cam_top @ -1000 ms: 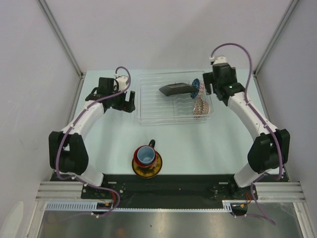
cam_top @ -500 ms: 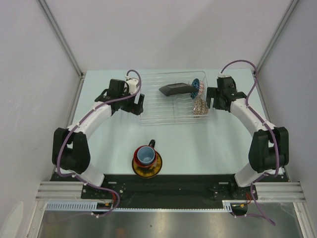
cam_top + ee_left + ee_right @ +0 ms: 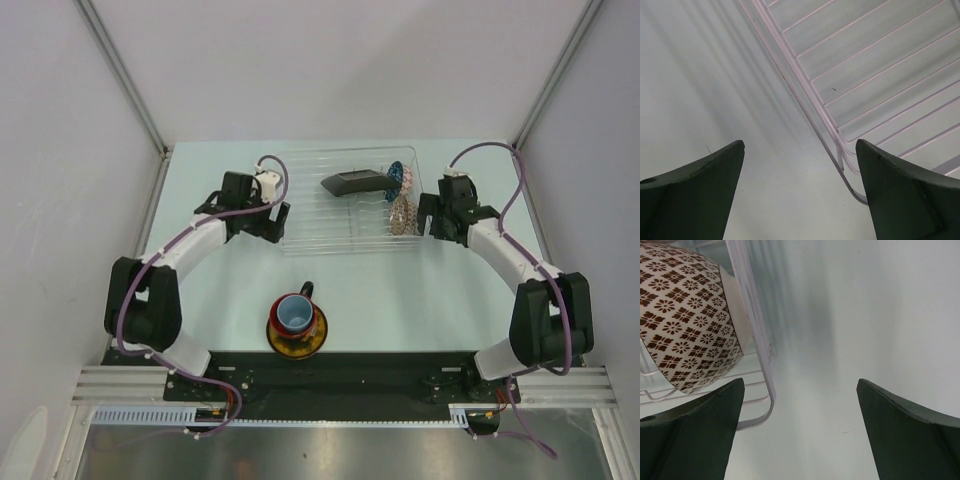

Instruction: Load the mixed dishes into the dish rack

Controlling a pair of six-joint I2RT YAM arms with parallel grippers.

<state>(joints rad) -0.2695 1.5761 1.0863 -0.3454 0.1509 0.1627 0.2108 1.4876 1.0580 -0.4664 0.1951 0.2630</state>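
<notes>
Two grippers, both with fingers spread wide and holding nothing, sit at opposite ends of the shallow, see-through, pale-ribbed rectangular dish rack (image 3: 340,243). The left gripper (image 3: 267,220) is at the rack's left wall. In its wrist view the rack's rounded near corner lies between the fingers, closer to the finger on the right of that view, with the pale green table (image 3: 420,290) beneath.

The right gripper (image 3: 432,215) is at the rack's right wall, whose corner is just beside the finger on the left of its wrist view. Inside that wall leans a rounded cream bowl with a brown flower lattice (image 3: 685,315).

Farther in from the right fingers are a small blue-patterned bowl (image 3: 396,175) on edge and a square black plate (image 3: 352,181).

Well apart from both grippers, near the arm bases, a black-handled mug (image 3: 307,290) showing light blue inside stands on a round yellow-and-dark saucer (image 3: 296,343). Whether a separate cup is nested in it cannot be told.
</notes>
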